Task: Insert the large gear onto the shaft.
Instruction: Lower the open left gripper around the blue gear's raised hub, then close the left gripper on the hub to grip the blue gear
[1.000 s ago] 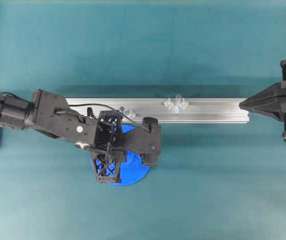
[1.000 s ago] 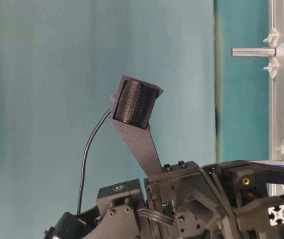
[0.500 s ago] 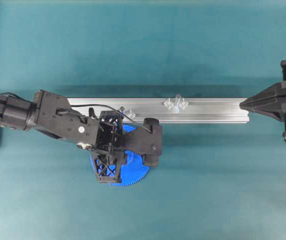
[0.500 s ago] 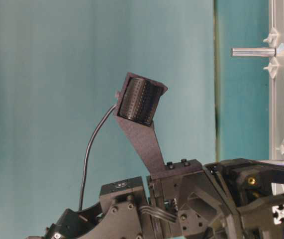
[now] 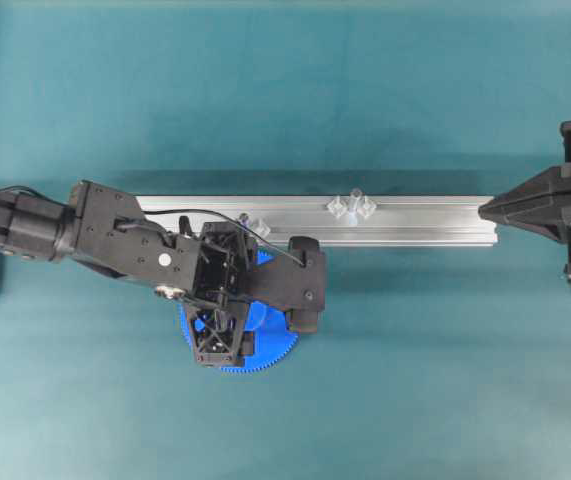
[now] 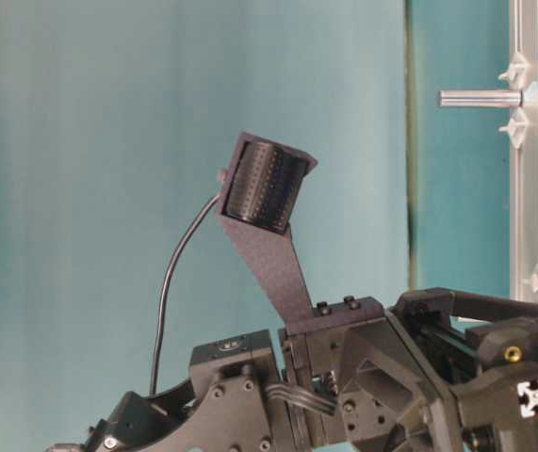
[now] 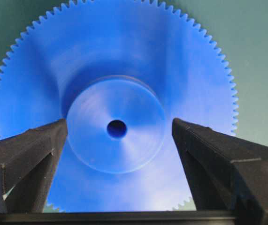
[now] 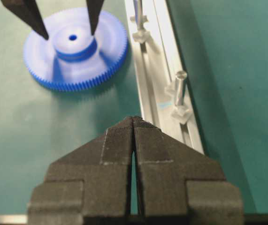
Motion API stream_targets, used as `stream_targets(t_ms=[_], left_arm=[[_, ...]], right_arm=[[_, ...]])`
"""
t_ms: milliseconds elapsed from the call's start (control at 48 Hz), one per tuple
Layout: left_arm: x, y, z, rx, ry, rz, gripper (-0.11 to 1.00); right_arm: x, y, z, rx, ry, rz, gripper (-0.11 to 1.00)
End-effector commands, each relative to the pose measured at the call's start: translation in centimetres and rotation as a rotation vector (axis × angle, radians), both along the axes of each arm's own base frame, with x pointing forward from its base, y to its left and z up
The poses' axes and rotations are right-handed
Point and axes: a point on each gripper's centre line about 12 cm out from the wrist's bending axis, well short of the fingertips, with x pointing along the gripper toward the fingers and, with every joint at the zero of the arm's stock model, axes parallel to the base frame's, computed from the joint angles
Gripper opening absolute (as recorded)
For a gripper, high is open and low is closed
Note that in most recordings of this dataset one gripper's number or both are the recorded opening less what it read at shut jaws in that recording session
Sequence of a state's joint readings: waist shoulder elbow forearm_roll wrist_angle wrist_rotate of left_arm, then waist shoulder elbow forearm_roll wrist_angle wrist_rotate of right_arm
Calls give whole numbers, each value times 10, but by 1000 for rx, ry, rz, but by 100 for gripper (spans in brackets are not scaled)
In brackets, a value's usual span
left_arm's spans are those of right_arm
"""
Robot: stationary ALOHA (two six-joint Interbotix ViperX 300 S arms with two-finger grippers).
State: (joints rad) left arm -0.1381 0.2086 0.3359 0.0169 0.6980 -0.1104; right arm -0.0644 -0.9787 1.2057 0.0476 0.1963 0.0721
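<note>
Left gripper (image 7: 117, 133) spread wide over the flat bright-blue toothed plastic large gear (image 7: 115, 105), which lies on the teal table (image 5: 415, 360).

The gear rests flat just beside the long silver aluminium rail (image 5: 415, 220), on its near side in the overhead view, with the black fingers (image 7: 28, 150) standing either side of the raised hub, apart from it. The slim pale translucent-silver shaft (image 5: 353, 205) stands upright on the rail, well apart from the gear. The right gripper (image 8: 134, 123) sits at the rail's end, its jaws pressed together on nothing.
</note>
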Motion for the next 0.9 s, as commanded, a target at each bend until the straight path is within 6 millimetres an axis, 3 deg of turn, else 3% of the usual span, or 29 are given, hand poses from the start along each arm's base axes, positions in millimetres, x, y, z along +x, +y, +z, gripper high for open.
stream_targets(t_ms=[0, 875], left_arm=[[5, -3, 12, -4, -38, -7, 95], [3, -1, -13, 5, 24, -4, 95]], right_arm=[[2, -1, 4, 6, -16, -7, 1], [0, -1, 3, 22, -20, -14, 1]])
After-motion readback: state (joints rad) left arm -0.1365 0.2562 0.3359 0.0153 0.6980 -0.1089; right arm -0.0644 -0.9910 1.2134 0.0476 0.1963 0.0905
